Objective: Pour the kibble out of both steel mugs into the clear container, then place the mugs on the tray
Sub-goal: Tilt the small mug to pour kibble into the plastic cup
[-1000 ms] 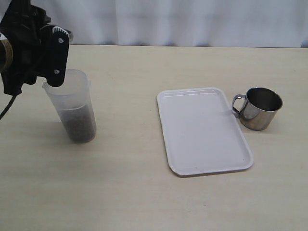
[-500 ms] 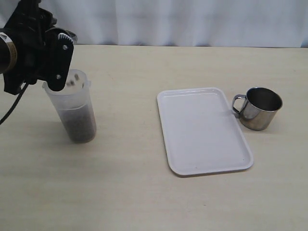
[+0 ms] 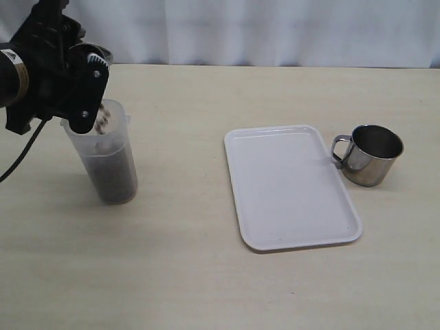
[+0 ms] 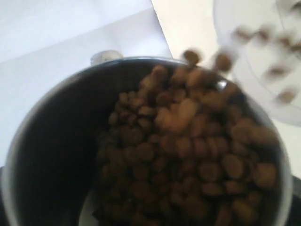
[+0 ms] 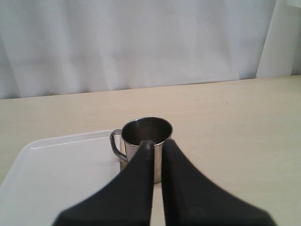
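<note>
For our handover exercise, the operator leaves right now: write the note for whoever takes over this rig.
Left gripper: shut on the tipped mug, with kibble spilling over its rim into the clear container, which is partly filled.
Right gripper: shut, holding nothing, pointed at the second mug.
The second mug stands upright on the table beside the tray; whether it holds kibble cannot be told.
Done: no mug is on the tray yet.
Left: finish this pour, check the second mug, set both mugs on the tray.
</note>
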Controlling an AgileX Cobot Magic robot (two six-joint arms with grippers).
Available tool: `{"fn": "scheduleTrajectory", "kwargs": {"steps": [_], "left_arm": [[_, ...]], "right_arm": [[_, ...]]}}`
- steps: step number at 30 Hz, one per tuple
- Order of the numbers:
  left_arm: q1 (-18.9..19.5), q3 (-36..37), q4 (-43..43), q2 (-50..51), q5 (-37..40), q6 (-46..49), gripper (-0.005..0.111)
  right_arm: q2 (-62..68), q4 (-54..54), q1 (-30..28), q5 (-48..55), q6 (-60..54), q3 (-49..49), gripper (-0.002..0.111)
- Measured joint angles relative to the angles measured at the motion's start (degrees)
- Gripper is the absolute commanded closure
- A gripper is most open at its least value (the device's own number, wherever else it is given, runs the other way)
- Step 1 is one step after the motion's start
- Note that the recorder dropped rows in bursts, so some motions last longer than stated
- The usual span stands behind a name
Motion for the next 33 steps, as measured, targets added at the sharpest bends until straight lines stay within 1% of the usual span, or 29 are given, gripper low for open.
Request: {"fn": "scheduleTrajectory", "kwargs": {"steps": [18,28,33], "left_arm": [[0.00,0.00,5.65,0.00,0.32,0.00,0.107],[0.00,0.00,5.86,0.00,0.59,0.84,0.107],[-2.37,0.00,5.99,0.00,3.72,2.88,0.107]], "right_arm": [[0.00,0.00,0.00,0.00,0.00,0.00,0.104],[0.00,0.00,0.00,0.00,0.00,0.00,0.104],[0.00,0.00,0.00,0.00,0.00,0.00,0.104]]}}
